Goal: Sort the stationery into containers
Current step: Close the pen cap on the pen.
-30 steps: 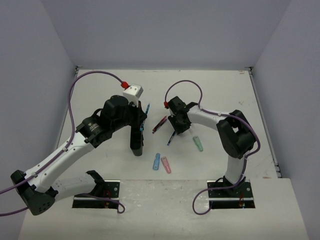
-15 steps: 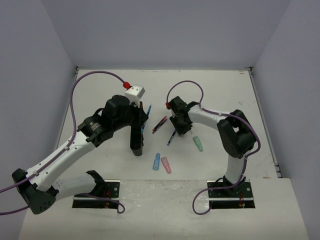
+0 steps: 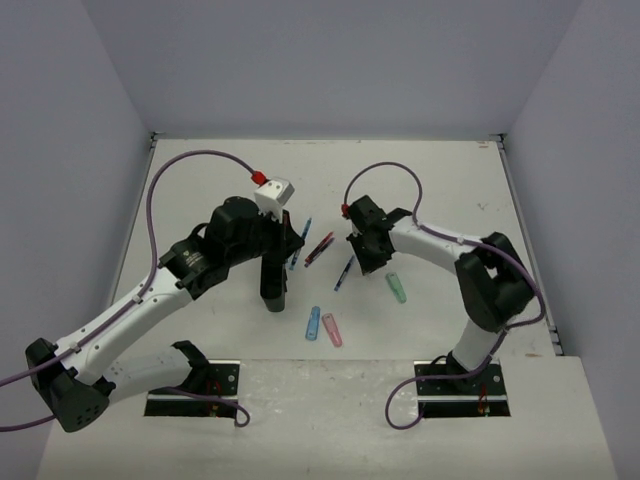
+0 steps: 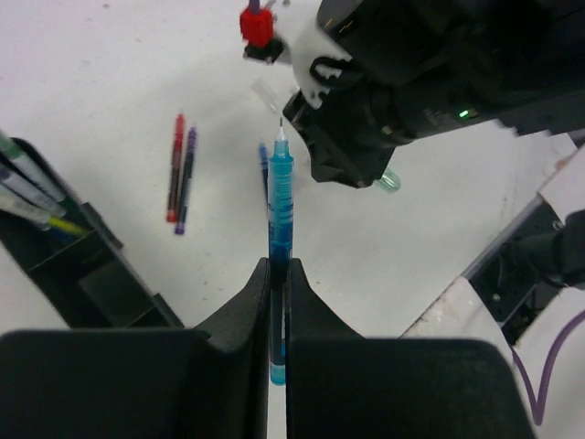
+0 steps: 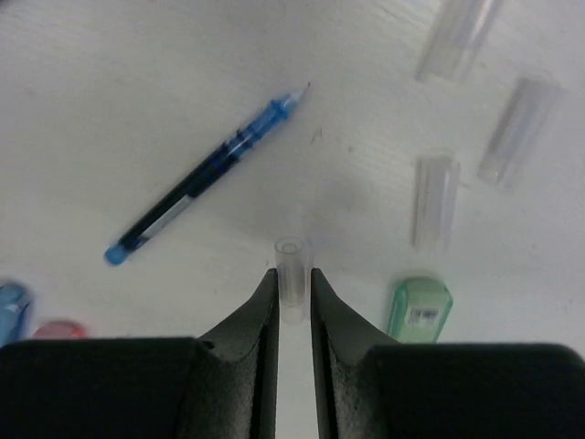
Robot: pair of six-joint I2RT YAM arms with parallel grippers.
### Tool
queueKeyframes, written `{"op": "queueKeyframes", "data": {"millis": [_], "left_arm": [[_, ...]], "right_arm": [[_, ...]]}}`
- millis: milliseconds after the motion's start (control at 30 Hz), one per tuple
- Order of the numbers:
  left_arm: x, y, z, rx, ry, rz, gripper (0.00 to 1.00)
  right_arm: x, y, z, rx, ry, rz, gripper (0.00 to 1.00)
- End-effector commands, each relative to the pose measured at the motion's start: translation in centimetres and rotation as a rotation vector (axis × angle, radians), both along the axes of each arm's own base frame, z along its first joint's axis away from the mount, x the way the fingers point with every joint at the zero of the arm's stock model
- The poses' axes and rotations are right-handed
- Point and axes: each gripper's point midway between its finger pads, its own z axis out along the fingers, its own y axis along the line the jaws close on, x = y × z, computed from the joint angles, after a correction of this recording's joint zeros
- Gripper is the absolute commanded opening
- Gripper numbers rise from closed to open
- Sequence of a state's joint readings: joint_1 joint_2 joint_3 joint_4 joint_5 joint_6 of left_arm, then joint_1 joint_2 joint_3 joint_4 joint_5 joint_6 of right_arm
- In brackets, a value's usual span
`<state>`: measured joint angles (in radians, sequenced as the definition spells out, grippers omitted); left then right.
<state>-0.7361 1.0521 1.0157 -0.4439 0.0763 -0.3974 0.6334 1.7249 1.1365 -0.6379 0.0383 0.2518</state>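
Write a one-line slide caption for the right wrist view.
Right gripper pinches a clear cap; a blue pen and three more caps lie on the table beyond.

The left arm [image 3: 150, 290] stretches out over the desk. Its left gripper [image 4: 279, 267] has its jaws shut tight on a blue pen [image 4: 280, 197]. The right arm [image 3: 440, 240] bends inward toward the left one. The jaws of its right gripper [image 5: 292, 276] pinch a clear cap [image 5: 291, 254].

Left fingers [image 4: 239, 315], right fingers [image 5: 247, 320]: smooth matt black plastic.
Blue pen [image 4: 279, 210], between left fingers: glossy translucent plastic.
Clear cap [image 5: 292, 270], between right fingers: transparent plastic, slightly frosted.
Green piece [image 5: 419, 311], just right of right fingers: translucent plastic, paper label.
Organiser [image 4: 110, 283], left of left fingers: black plastic, dull sheen.
Desk [image 5: 110, 64]: white, matt, faintly grained.
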Motion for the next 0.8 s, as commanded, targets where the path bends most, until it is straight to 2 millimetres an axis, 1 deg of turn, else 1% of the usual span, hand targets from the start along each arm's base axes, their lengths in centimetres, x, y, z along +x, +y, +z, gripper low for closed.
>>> {"op": "queueKeyframes", "data": {"millis": [0, 33, 67, 100, 167, 233, 267, 300, 333, 433, 500, 600, 667, 767], "left_arm": [[-2.6, -3.0, 2.8, -0.192, -0.084, -0.218, 0.00], [-3.3, -3.7, 3.3, -0.240, -0.095, -0.260, 0.00], [-3.9, -4.2, 3.5, -0.276, -0.101, -0.297, 0.00], [-4.5, -4.4, 3.0, -0.290, -0.094, -0.321, 0.00], [-5.6, -5.5, 4.8, -0.393, -0.153, -0.390, 0.00], [-6.7, -6.1, 5.2, -0.443, -0.169, -0.440, 0.00], [-7.2, -6.4, 5.4, -0.466, -0.175, -0.459, 0.00], [-7.7, -6.6, 5.8, -0.501, -0.185, -0.483, 0.00], [-8.4, -6.8, 6.3, -0.542, -0.199, -0.511, 0.00], [-9.6, -7.0, 7.3, -0.625, -0.222, -0.557, 0.00], [-10.0, -7.2, 7.8, -0.654, -0.234, -0.573, 0.00], [-10.1, -8.0, 8.0, -0.664, -0.232, -0.587, 0.00], [-10.0, -8.4, 7.9, -0.665, -0.228, -0.593, 0.00], [-9.9, -8.8, 8.3, -0.675, -0.232, -0.601, 0.00]], "right_arm": [[0.7, 1.8, 12.0, 0.339, -0.273, -0.130, 0.00], [0.6, 2.0, 14.1, 0.414, -0.330, -0.156, 0.00], [0.4, 2.0, 15.8, 0.481, -0.370, -0.184, 0.00], [0.0, 1.9, 16.3, 0.525, -0.379, -0.218, 0.00], [-0.8, 1.9, 22.6, 0.758, -0.537, -0.252, 0.00], [-2.7, 1.7, 25.4, 0.979, -0.597, -0.280, 0.00], [-3.6, 1.4, 27.2, 1.091, -0.645, -0.271, 0.00], [-5.3, 1.1, 30.9, 1.251, -0.752, -0.196, 0.00], [-8.3, 0.1, 35.3, 1.429, -0.888, -0.080, 0.00], [-9.8, -0.9, 35.9, 1.491, -0.965, -0.049, 0.00], [-10.5, -0.6, 36.6, 1.504, -0.958, 0.001, 0.00], [-11.0, 0.1, 36.6, 1.527, -0.918, 0.037, 0.00], [-11.1, 0.2, 36.8, 1.537, -0.916, 0.044, 0.00], [-11.4, 0.5, 36.9, 1.544, -0.900, 0.070, 0.00]]}}
